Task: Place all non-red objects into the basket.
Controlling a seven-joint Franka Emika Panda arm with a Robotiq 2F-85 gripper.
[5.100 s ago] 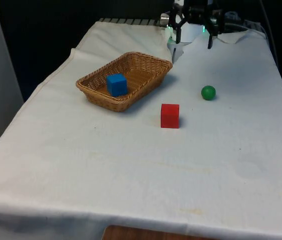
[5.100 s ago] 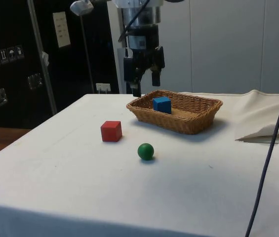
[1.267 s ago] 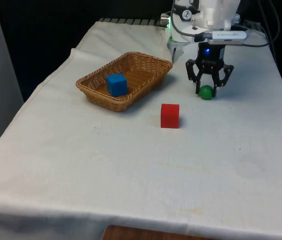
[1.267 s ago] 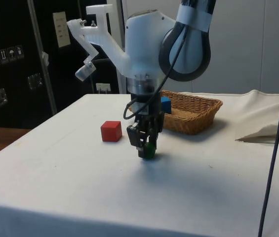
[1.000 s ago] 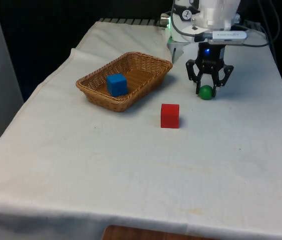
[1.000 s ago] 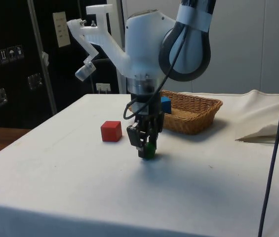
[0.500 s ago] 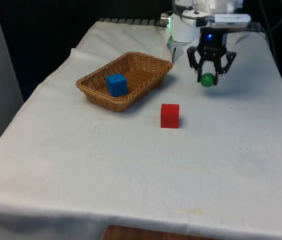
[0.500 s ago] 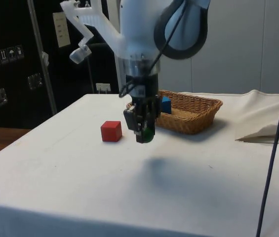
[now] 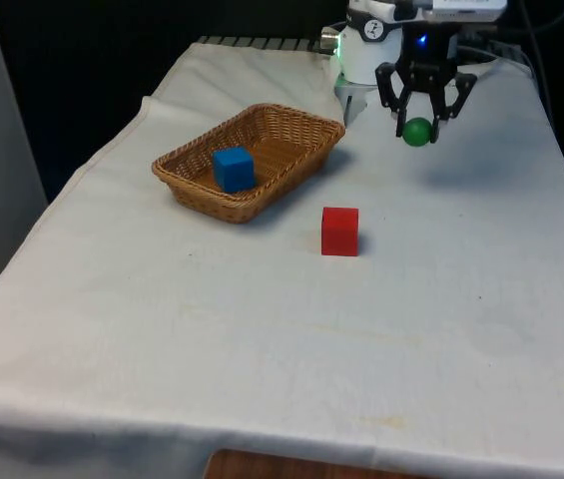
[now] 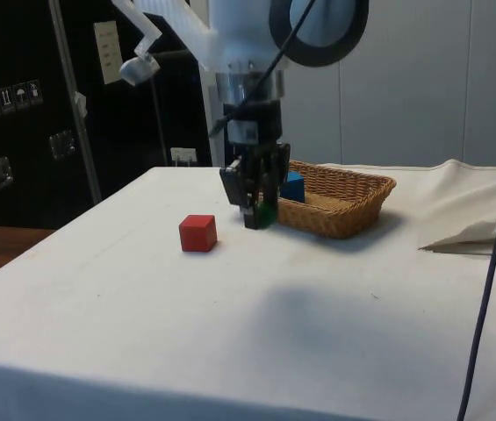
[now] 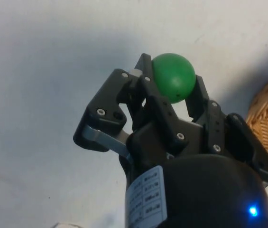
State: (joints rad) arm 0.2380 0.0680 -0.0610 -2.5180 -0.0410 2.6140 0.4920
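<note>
- At the far end of the table in the front view, I have the gripper (image 9: 418, 128) raised clear of the cloth, fingers clamped on the green ball (image 9: 417, 132). The wicker basket (image 9: 194, 187) lies to the front view's left, with the blue cube (image 9: 233, 168) already inside; the red cube (image 9: 339, 231) stands nearer, on the cloth.
- I judge the carry should stay high enough to clear the basket's rim, then release low over the open floor beside the blue cube so the ball does not bounce out.
- In the side view, the gripper (image 10: 257, 210) hangs just before the basket (image 10: 353, 209), well above the table; height reads better here.
- In the wrist view, the ball (image 11: 172, 77) sits near the fingertips (image 11: 142, 61), a shallow hold the other views hide.
</note>
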